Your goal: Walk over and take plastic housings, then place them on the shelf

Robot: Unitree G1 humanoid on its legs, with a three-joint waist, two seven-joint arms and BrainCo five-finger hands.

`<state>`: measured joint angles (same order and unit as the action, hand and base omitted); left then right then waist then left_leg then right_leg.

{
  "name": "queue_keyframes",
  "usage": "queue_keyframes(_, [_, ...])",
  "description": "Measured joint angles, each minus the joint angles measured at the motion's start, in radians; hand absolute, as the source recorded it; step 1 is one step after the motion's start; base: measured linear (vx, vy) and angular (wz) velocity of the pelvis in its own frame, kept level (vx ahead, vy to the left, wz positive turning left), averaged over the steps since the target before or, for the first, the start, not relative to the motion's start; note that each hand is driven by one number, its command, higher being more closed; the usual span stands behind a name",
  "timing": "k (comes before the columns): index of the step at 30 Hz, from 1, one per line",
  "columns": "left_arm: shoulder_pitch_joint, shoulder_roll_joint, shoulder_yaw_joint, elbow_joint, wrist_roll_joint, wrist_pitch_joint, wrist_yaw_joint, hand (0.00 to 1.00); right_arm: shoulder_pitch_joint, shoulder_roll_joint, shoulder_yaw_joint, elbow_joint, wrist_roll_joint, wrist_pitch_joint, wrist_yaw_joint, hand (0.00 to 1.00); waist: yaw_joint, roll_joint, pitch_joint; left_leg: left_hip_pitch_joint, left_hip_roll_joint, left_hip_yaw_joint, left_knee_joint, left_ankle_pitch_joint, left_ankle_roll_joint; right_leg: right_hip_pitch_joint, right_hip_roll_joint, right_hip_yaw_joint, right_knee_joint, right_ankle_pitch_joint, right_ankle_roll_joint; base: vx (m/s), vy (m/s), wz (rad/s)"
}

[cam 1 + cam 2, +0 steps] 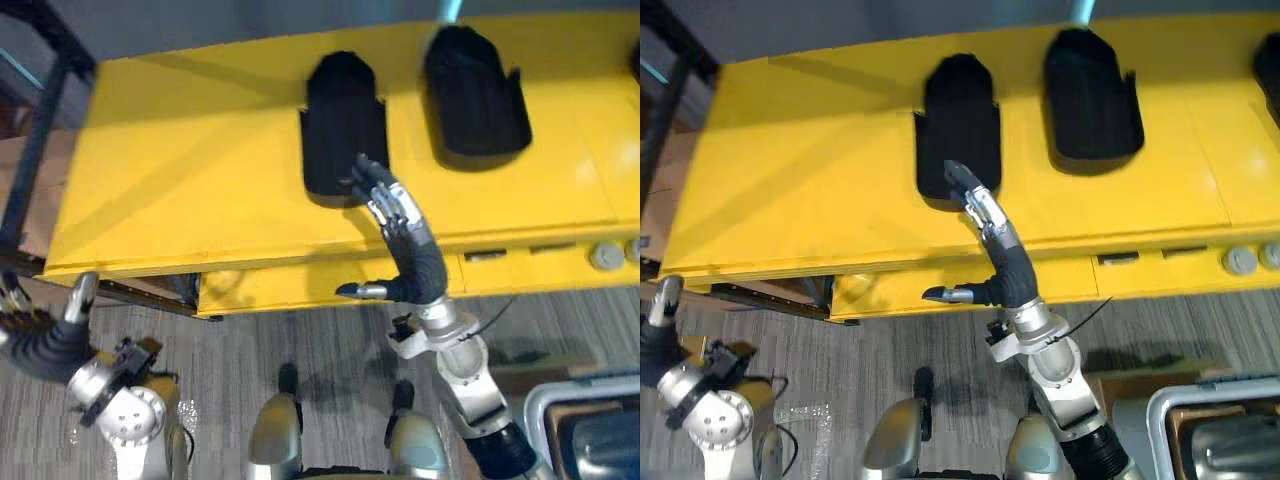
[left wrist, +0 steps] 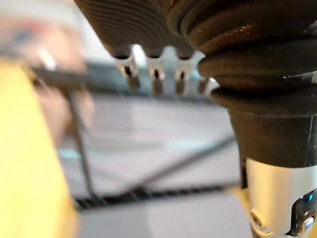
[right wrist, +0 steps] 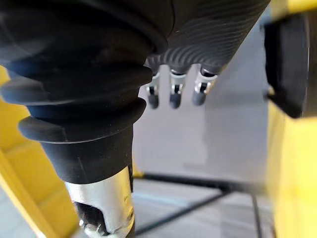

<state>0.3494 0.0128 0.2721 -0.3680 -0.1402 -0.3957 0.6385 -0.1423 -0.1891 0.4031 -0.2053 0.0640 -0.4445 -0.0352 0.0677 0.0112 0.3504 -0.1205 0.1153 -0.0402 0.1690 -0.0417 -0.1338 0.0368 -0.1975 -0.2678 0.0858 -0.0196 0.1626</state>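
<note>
Two black plastic housings lie on the yellow table (image 1: 180,170): a left housing (image 1: 343,120) and a right housing (image 1: 475,90). The edge of a third housing (image 1: 1270,60) shows at the far right. My right hand (image 1: 400,225) reaches over the table's front edge, open, its relaxed fingers (image 1: 965,185) at the near end of the left housing and its thumb out to the side. I cannot tell whether the fingers touch it. In the right wrist view a black housing (image 3: 285,64) shows past the fingers. My left hand (image 1: 40,340) hangs low over the floor by the table's left corner, open and holding nothing.
A black metal frame (image 1: 40,120) stands left of the table. A grey bin (image 1: 590,420) sits on the carpet at the lower right. Round grey objects (image 1: 605,257) are on the lower yellow shelf at the right.
</note>
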Motion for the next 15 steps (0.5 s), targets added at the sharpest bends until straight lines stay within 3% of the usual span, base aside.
queue_keyframes(5, [0.091, -0.023, -0.021, 0.239, 0.043, 0.032, -0.084, 0.0, -0.001, 0.021, 0.012, 0.094, 0.002, 0.041, -0.044, 1.0, 0.035, -0.049, -0.04, 0.016, -0.003, -0.022, -0.019, 0.001, -0.003, 0.038, 0.004, -0.034, -0.03, 0.0, 0.0, 0.05, -0.015, 0.15])
queue_keyframes(13, [0.112, -0.041, -0.026, 0.793, 0.072, 0.054, -0.079, 0.0, -0.002, 0.022, 0.039, 0.241, 0.002, 0.106, -0.101, 1.0, 0.059, -0.05, -0.071, 0.032, -0.003, -0.035, -0.029, 0.0, -0.007, 0.071, 0.008, -0.058, -0.051, 0.0, 0.0, 0.02, -0.012, 0.05])
queue_keyframes(15, [0.12, -0.039, -0.039, 0.897, 0.066, 0.056, -0.13, 0.0, -0.004, 0.022, 0.039, 0.265, 0.002, 0.107, -0.118, 1.0, 0.063, -0.05, -0.072, 0.031, -0.002, -0.035, -0.029, 0.001, -0.007, 0.071, 0.009, -0.058, -0.051, 0.0, 0.0, 0.0, 0.0, 0.0])
